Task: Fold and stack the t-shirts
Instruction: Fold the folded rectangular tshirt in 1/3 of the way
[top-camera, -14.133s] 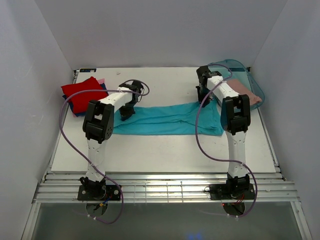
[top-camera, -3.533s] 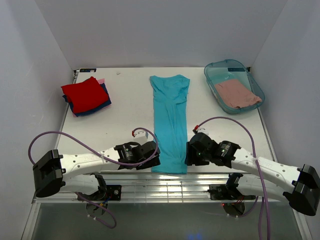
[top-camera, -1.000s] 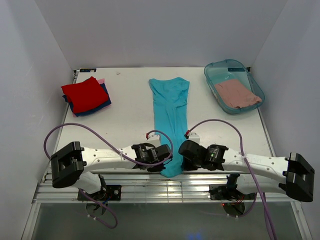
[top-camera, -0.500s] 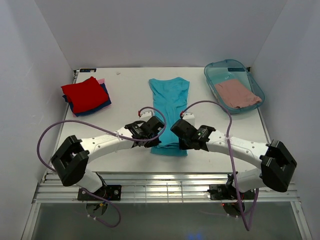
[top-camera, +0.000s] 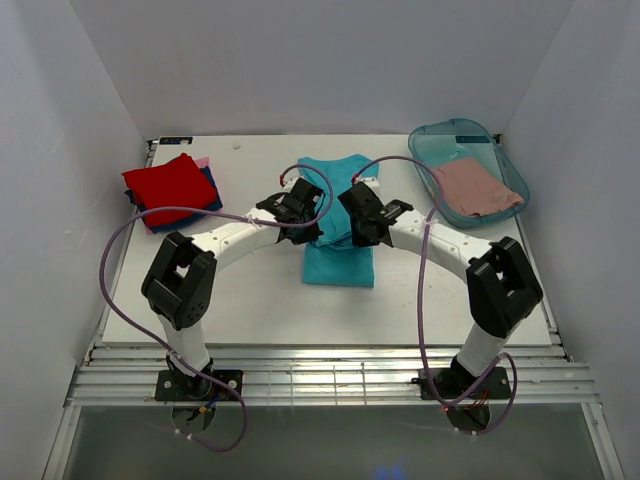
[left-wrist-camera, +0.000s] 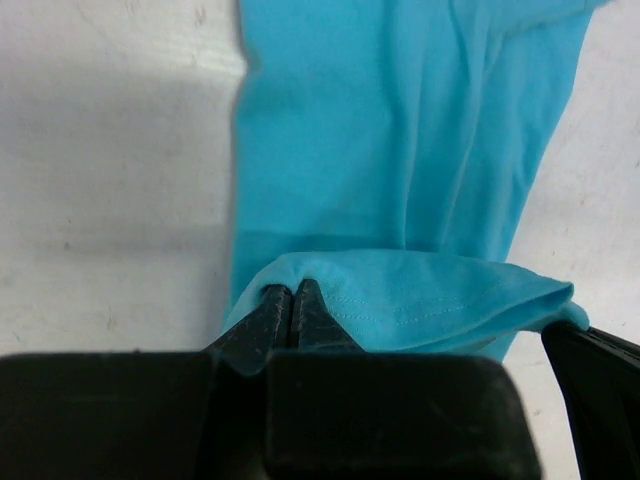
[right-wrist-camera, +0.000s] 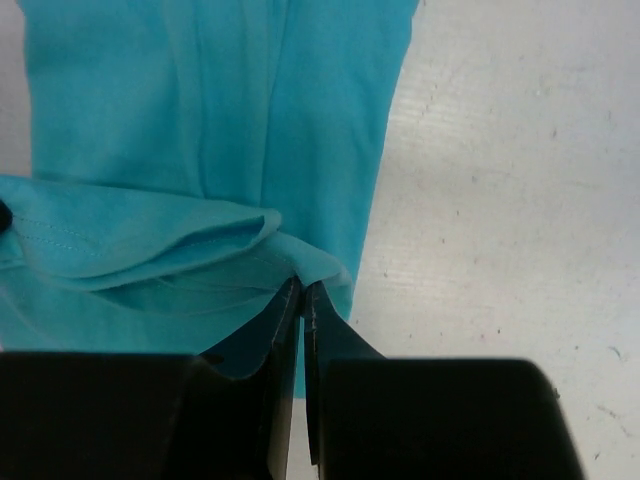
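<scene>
The wrist cameras catch what the overhead view hides. The left gripper (left-wrist-camera: 292, 300) and the right gripper (right-wrist-camera: 302, 295) are each pinched tight on a corner of the teal shirt's (left-wrist-camera: 400, 150) hem, with no gap between the fingers. Only the overhead view takes in both arms reaching to mid-table (top-camera: 250, 290), the red stack (top-camera: 172, 188) well off beyond the left gripper, and the tub (top-camera: 447, 135) out past the right one. The hem sags in a fold between the two grippers, and the rest of the shirt lies flat beneath and ahead of the fingertips. Half a second ago the grippers were nearer the arm bases. The hem has since travelled farther up the shirt, which now looks shorter.
</scene>
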